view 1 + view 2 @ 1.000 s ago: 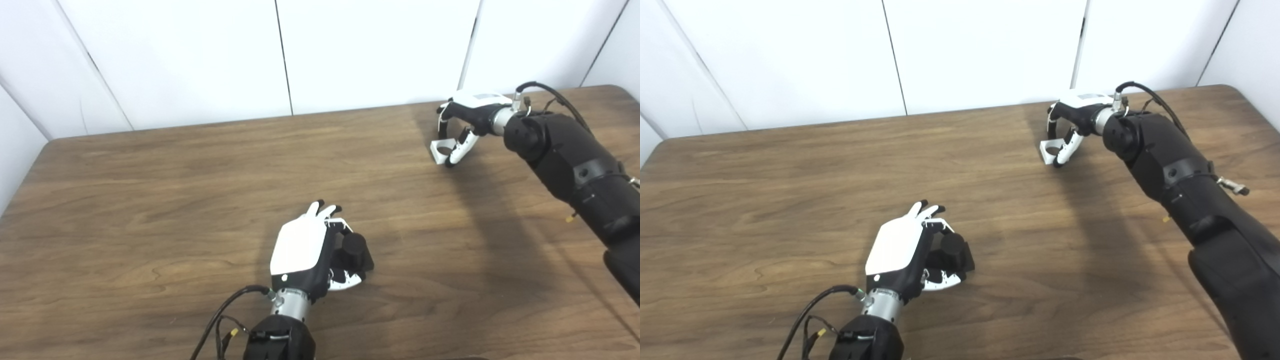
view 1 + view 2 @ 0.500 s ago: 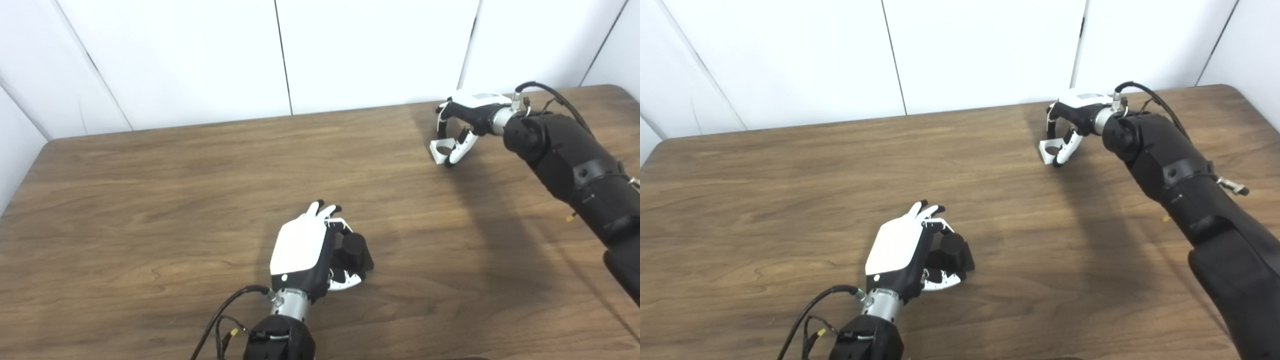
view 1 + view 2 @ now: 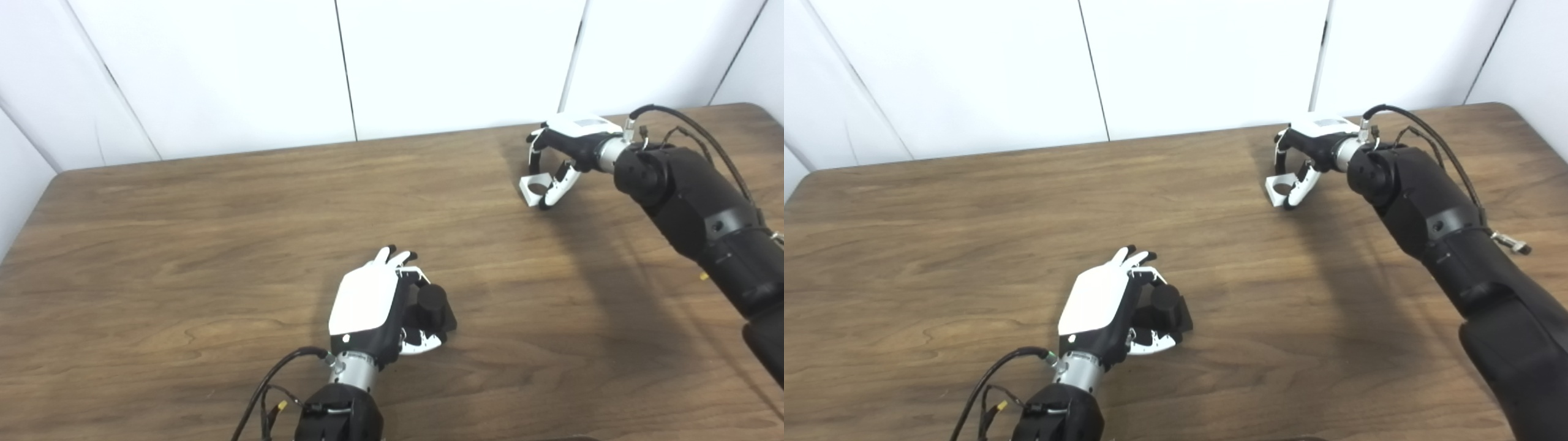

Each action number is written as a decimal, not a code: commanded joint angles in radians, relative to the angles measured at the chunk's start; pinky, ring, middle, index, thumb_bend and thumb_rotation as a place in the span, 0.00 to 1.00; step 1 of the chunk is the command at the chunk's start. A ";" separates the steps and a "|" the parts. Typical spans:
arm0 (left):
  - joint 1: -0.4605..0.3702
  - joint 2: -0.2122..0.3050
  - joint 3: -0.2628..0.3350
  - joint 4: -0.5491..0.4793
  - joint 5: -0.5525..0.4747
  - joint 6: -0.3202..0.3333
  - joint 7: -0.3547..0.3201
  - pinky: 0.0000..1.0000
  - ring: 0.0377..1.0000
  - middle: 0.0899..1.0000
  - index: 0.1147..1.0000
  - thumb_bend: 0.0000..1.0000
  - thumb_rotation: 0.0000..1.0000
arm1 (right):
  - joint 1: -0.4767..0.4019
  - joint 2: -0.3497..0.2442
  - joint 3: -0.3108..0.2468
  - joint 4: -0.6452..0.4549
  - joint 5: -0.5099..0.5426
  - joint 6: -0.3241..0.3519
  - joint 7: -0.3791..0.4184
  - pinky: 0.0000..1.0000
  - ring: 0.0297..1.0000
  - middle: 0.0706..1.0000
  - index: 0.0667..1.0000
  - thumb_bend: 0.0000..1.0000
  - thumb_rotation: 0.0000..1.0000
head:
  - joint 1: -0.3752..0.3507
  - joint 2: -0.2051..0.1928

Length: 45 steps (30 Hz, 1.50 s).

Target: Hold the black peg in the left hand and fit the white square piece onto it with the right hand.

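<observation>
My left robot hand sat low in the centre of the frame, white back plate turned up, resting on the brown wooden desk. Its fingers curled round the black peg, which stood upright on its dark square base just to the right of my palm, the round top showing clear above my thumb. So the left was clamped on the peg, down at desk level.

Over in the upper right of the frame, my right robot hand reached in from a long black forearm that ran down to the lower right corner. Fingers and thumb were pinched on the white square piece, gripping it at its right edge. The piece had a round hole through its middle, and the hole faced up toward the camera. It hung at the desk's far side; I could not tell whether its lower edge touched the wood or floated just above it.

The two robot hands were well apart, peg at lower centre and white piece at upper right, with bare wood grain between them. A black cable looped off my left wrist at the bottom edge. White wall panels stood behind the desk.
</observation>
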 commanded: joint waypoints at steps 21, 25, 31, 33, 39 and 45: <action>-0.032 0.008 0.005 0.015 0.006 -0.004 -0.014 0.93 0.98 0.89 0.43 0.52 0.07 | 0.044 -0.058 -0.061 -0.447 -0.008 0.119 0.200 0.99 1.00 0.91 0.45 0.52 0.15 | 0.008 0.004; -0.036 0.009 0.005 0.013 0.011 -0.002 -0.020 0.92 0.98 0.89 0.43 0.52 0.07 | 0.059 -0.055 -0.061 -0.534 -0.014 0.137 0.246 0.98 1.00 0.91 0.45 0.52 0.15 | 0.007 0.005; -0.035 0.002 0.006 0.015 -0.003 -0.004 -0.011 0.93 0.99 0.89 0.43 0.52 0.07 | 0.081 -0.042 -0.069 -0.660 -0.012 0.163 0.308 0.99 1.00 0.90 0.45 0.53 0.15 | 0.013 0.009; -0.035 0.003 0.005 0.014 -0.003 -0.004 -0.013 0.94 0.99 0.89 0.43 0.52 0.07 | 0.089 -0.040 -0.071 -0.693 -0.010 0.170 0.324 0.99 1.00 0.90 0.45 0.53 0.15 | 0.013 0.009; -0.034 0.005 0.004 0.010 0.002 -0.002 -0.020 0.94 0.99 0.89 0.43 0.52 0.07 | 0.119 -0.031 -0.075 -0.790 -0.019 0.193 0.368 0.98 1.00 0.91 0.45 0.52 0.15 | 0.014 0.011; -0.035 0.004 0.005 0.013 0.002 0.000 -0.018 0.94 0.99 0.89 0.43 0.52 0.07 | 0.138 -0.018 -0.081 -0.856 -0.002 0.200 0.393 0.98 1.00 0.91 0.45 0.52 0.15 | 0.017 0.013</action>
